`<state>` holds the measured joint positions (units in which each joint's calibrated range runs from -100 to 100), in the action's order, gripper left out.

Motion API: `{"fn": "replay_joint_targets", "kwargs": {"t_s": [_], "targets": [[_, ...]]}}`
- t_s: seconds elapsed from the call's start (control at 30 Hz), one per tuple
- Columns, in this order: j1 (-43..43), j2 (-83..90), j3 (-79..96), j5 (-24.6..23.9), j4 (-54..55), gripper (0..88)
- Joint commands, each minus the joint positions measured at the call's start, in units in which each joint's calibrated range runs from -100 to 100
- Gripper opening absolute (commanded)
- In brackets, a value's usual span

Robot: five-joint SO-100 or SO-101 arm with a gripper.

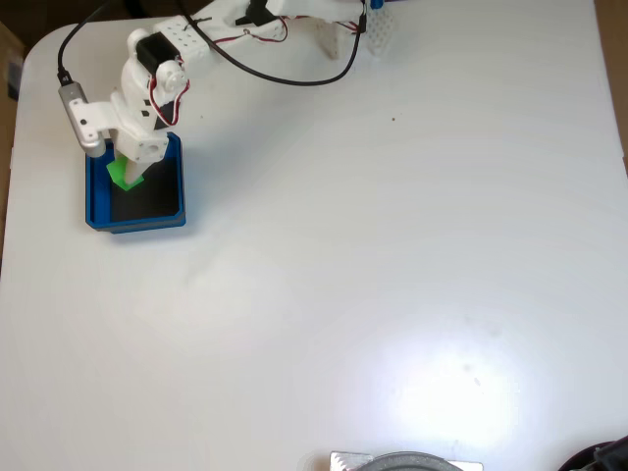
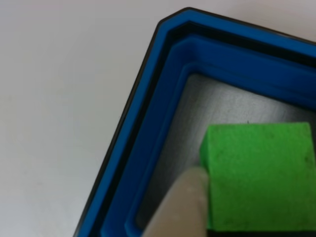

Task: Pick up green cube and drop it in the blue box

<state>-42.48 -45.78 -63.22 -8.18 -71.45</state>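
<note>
In the fixed view the blue box sits near the table's left edge, blue-walled with a dark floor. The white arm reaches down over the box's upper left part, and my gripper is shut on the green cube there. The other view is a close look at one clipped corner of the blue box. In it the green cube hangs over the grey-black floor, with one white finger pressed against its left face. The second finger is hidden.
The arm's base, its wires and a black cable lie along the top edge of the white table. A grey round object pokes in at the bottom edge, and a dark object sits in the bottom right corner.
</note>
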Motion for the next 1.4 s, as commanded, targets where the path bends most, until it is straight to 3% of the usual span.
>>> {"fn": "replay_joint_targets", "kwargs": {"t_s": [0.0, 1.23, 1.37], "targets": [[-0.4, 1.1, -0.8, 0.1, 1.4, 2.7], [-0.7, -1.7, -0.6, -0.2, 6.2, 2.9], [-0.7, -1.7, -0.6, -0.2, 6.2, 7.2]]}}
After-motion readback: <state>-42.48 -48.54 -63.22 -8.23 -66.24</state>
